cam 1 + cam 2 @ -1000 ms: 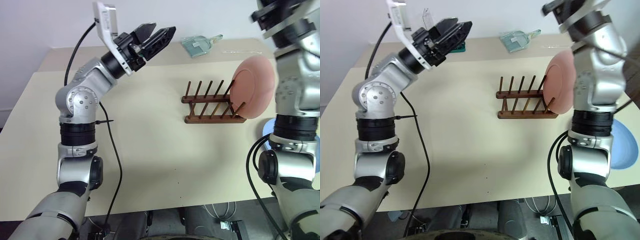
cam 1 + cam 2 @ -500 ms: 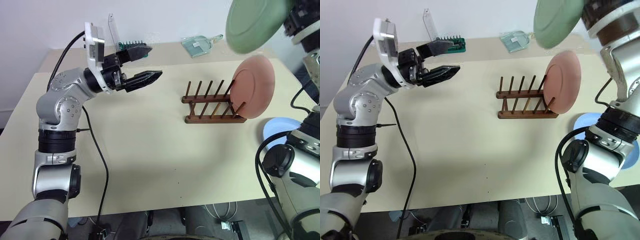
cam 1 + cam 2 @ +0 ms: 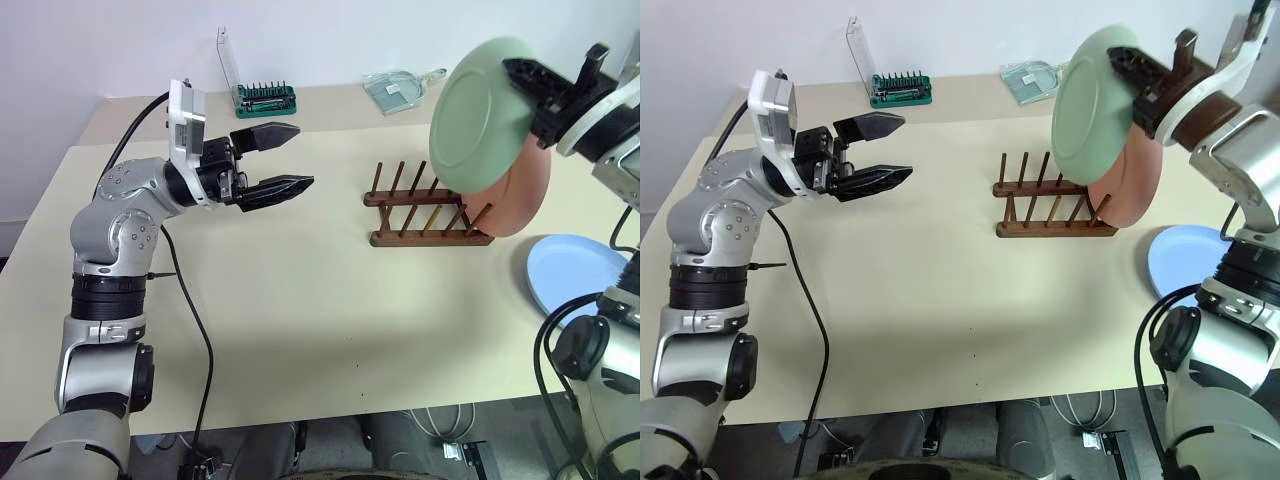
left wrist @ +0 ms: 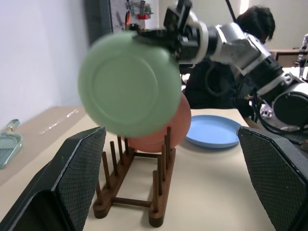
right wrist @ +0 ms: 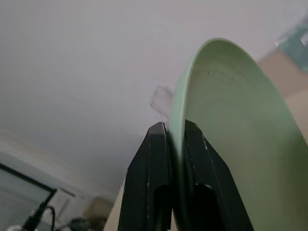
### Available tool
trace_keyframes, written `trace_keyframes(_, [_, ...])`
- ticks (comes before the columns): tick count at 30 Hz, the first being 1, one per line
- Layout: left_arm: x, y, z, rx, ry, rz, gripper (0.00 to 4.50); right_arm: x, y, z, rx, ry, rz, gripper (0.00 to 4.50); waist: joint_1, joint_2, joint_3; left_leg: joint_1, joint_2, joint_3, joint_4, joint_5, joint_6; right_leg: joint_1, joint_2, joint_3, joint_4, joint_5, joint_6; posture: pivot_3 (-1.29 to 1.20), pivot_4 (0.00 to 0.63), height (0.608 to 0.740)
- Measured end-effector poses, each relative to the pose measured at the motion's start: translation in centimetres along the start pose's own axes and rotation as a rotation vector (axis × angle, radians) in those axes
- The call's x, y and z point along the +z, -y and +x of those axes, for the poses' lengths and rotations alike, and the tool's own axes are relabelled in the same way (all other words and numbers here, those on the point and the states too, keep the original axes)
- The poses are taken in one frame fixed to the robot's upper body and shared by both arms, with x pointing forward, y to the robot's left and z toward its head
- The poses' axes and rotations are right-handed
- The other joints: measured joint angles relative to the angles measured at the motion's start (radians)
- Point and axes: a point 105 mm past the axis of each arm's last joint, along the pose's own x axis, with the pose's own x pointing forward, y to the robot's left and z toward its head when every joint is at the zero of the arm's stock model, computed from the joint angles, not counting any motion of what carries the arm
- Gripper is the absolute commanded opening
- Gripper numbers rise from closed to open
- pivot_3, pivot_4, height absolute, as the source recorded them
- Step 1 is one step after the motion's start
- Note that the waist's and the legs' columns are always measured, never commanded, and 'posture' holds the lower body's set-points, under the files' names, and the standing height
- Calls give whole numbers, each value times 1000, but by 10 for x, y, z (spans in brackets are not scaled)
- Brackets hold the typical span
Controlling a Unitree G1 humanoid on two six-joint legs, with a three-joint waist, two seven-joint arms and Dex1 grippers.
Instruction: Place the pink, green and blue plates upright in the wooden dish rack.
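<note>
The green plate [image 3: 485, 115] hangs on edge in the air above the right end of the wooden dish rack [image 3: 420, 212], and my right gripper [image 3: 532, 82] is shut on its upper rim. My fingers [image 5: 157, 159] clamp that rim [image 5: 240, 144]. Behind it the pink plate [image 3: 528, 195] stands upright in the rack's last slot. The blue plate [image 3: 575, 272] lies flat on the table to the right. Well left of the rack my left gripper [image 3: 303, 155] hovers open and empty, pointing at the rack [image 4: 130, 192].
A green screwdriver-bit holder [image 3: 264, 97] with a clear lid stands at the table's [image 3: 300, 300] back. A clear teal dustpan [image 3: 400, 88] lies at the back centre. A person [image 4: 252, 21] sits beyond the table's right side.
My right arm has brought the green plate down from high on the right and turned it on edge in front of the pink plate. My left gripper sank and drew back leftward, still open.
</note>
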Motion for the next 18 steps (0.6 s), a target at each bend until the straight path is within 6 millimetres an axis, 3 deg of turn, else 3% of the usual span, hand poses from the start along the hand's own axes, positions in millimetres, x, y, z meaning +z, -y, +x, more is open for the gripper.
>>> trace_keyframes(5, [-1,1,0,2,-3,4,4484,-9,10,-4,-16,-32,0,0,0,0,0,0,0,0,0,0,0,0,0,0,0,0,0,0,150,740])
trace_keyframes(11, [-1,1,0,6,-3,3,4484,-6,7,-7,13,-32,-29,0,1,0,0,0,0,1,0,0,0,1,0,0,0,0,0,0,150,740])
trace_keyframes(18, [-1,0,0,11,-4,2,4484,-16,24,-11,-17,-56,-36,0,1,0,0,0,0,1,1,0,1,0,0,0,0,0,0,0,150,740])
